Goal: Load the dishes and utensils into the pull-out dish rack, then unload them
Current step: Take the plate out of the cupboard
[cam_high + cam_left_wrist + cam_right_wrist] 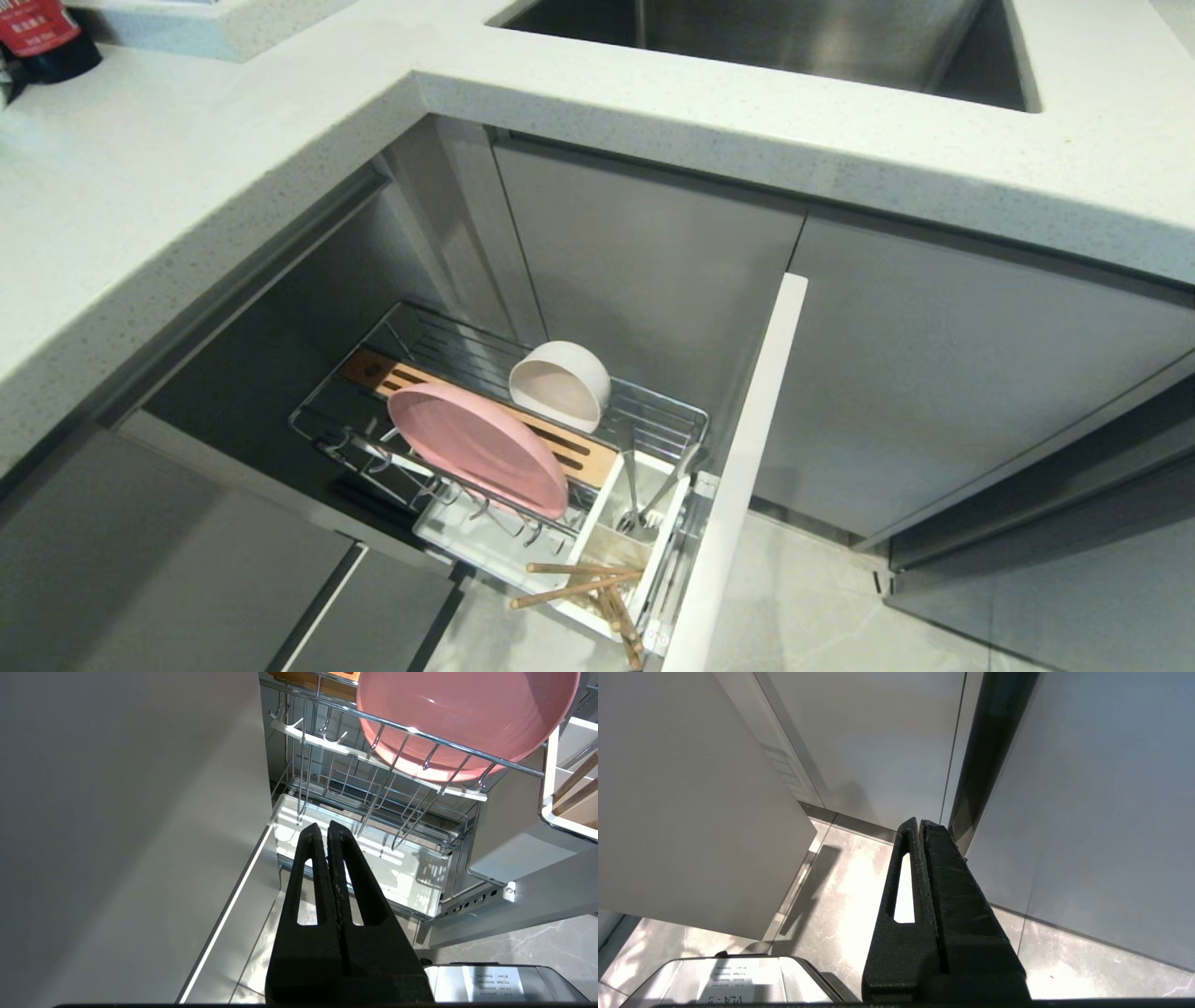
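Rack point(411, 329): plate point(476, 446); bowl point(558, 385)

Neither arm shows in the head view. There the flat round pale-pink plate point(478, 461) hides the middle of the slotted wooden strip point(392, 376) behind it. The slim silver metal spoon point(632, 495) drops into the white plastic utensil caddy point(644, 551), its bowl end too small to make out. One of the light-brown wooden chopsticks point(574, 592) runs off the bottom edge. At upper left, a dark bottle with a red label point(42, 35) is cut by the frame; the steel sink point(775, 42) is cropped at the top.
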### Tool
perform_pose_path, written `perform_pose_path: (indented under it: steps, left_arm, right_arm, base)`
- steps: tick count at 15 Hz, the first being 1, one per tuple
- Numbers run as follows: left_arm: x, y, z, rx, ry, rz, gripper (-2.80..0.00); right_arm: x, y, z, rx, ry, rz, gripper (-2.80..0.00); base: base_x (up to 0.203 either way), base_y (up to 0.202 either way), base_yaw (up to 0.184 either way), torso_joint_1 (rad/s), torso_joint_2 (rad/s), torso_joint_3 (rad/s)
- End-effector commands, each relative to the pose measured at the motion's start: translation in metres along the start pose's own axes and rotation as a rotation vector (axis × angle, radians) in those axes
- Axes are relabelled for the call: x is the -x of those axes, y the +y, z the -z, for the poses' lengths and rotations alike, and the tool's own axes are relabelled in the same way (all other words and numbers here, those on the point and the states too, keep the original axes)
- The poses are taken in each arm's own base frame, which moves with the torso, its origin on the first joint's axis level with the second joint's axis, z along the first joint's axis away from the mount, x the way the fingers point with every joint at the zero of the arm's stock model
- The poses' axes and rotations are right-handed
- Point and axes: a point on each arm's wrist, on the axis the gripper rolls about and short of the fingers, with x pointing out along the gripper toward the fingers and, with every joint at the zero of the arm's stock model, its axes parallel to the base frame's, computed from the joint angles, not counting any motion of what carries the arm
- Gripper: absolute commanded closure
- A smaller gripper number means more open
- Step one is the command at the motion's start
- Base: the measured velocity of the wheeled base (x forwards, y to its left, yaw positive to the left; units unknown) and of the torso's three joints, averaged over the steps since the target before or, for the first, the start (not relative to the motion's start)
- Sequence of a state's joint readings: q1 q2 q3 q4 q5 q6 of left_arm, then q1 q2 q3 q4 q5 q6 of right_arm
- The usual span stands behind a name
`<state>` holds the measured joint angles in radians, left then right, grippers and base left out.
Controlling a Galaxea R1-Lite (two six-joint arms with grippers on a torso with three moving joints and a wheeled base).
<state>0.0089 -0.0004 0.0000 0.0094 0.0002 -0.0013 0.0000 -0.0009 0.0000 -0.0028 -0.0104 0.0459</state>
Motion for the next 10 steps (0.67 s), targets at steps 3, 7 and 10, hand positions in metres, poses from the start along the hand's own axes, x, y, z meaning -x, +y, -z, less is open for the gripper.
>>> perform_pose_path:
  steps: [3, 7, 10]
  left_arm:
    - [-0.0001, 0.0000, -0.0001, 0.001, 0.002, 0.000, 0.00]
    - [-0.0001, 0.0000, -0.0001, 0.000, 0.002, 0.000, 0.00]
    - [-0.0001, 0.0000, -0.0001, 0.000, 0.002, 0.000, 0.00]
  right_arm:
    - [-0.0001, 0.0000, 0.0000, 0.000, 0.001, -0.001, 0.00]
    - [-0.0001, 0.0000, -0.0001, 0.000, 0.001, 0.000, 0.00]
    - [-0.0001, 0.0000, -0.0001, 0.000, 0.001, 0.000, 0.00]
  base:
    - [0.000, 0.000, 0.000, 0.000, 0.00, 0.000]
    - [0.000, 0.000, 0.000, 0.000, 0.00, 0.000]
    - [0.000, 0.000, 0.000, 0.000, 0.00, 0.000]
